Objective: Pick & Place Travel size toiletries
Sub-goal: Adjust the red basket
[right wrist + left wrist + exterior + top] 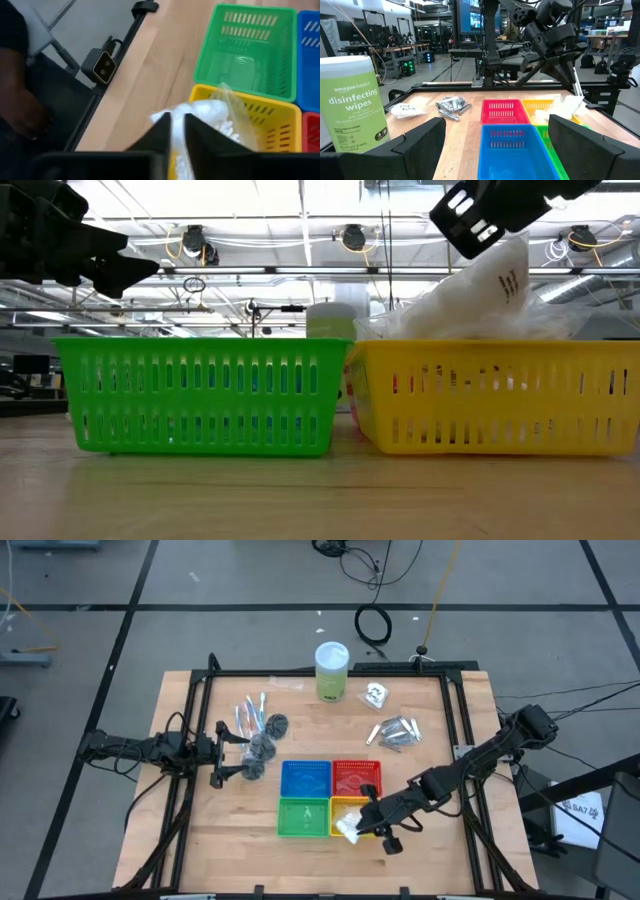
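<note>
Table [230, 850]: a pale wooden top inside a dark frame, carrying everything below; both arms are reaching in over it from opposite sides.
Left arm: lying along the left side of the table; the left gripper [222, 754] is hanging with its fingers spread wide and holding nothing, just beside the dark grey puffs [264, 745].
Right arm: slanting in from the right edge; the right gripper [372, 823] is sitting over the yellow basket [345, 807], its fingers pinching a white sachet [212, 117] in crinkled clear wrap; the sachet is standing up out of the basket and above its rim in the low view.
Wipes tub [332, 671]: a tall green cylinder with a white lid, standing upright near the far edge.
Baskets: four are sitting in a square block, touching; blue basket [306, 779] and red basket [357, 778] at the back, green basket [303, 817] and the yellow one in front.
Silver foil tubes [393, 732]: lying in a loose heap right of centre, well apart from the baskets.
Wrapped sticks [249, 715]: lying beside the puffs on the left.
Loose sachet [376, 694]: lying flat just beside the wipes tub.
</note>
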